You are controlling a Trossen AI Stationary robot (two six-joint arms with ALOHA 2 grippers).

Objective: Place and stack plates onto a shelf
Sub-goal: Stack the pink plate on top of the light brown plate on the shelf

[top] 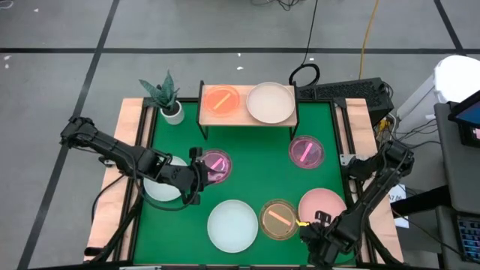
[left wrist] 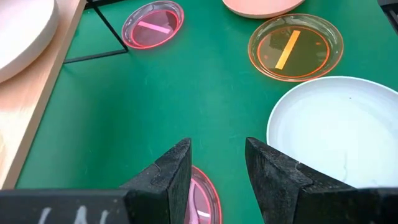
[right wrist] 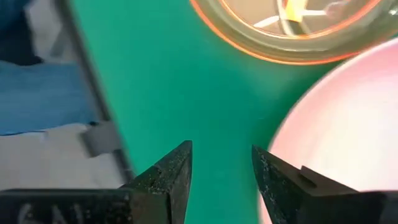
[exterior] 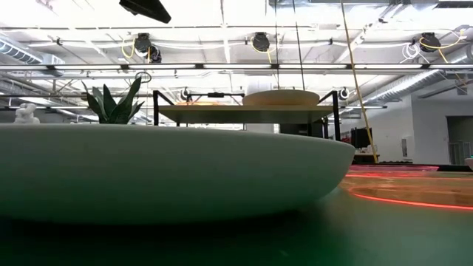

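Note:
The shelf (top: 247,118) stands at the mat's far edge and bears a small amber plate (top: 221,100) and a cream plate (top: 271,103). On the mat lie two small pink plates (top: 217,165) (top: 306,151), a white plate (top: 232,225), an amber plate (top: 279,218), a salmon plate (top: 322,206) and a pale plate (top: 161,187) partly under the left arm. My left gripper (top: 196,174) (left wrist: 216,168) is open, with the left pink plate's rim (left wrist: 205,193) below its fingers. My right gripper (top: 311,229) (right wrist: 221,165) is open, low between the amber plate (right wrist: 292,25) and the salmon plate (right wrist: 348,124).
A potted plant (top: 166,97) stands left of the shelf. Wooden strips (top: 127,165) edge the green mat on both sides. In the low view the white plate (exterior: 148,170) fills the foreground, with the shelf (exterior: 247,112) behind it. Cables and equipment (top: 352,94) lie beyond the far right corner.

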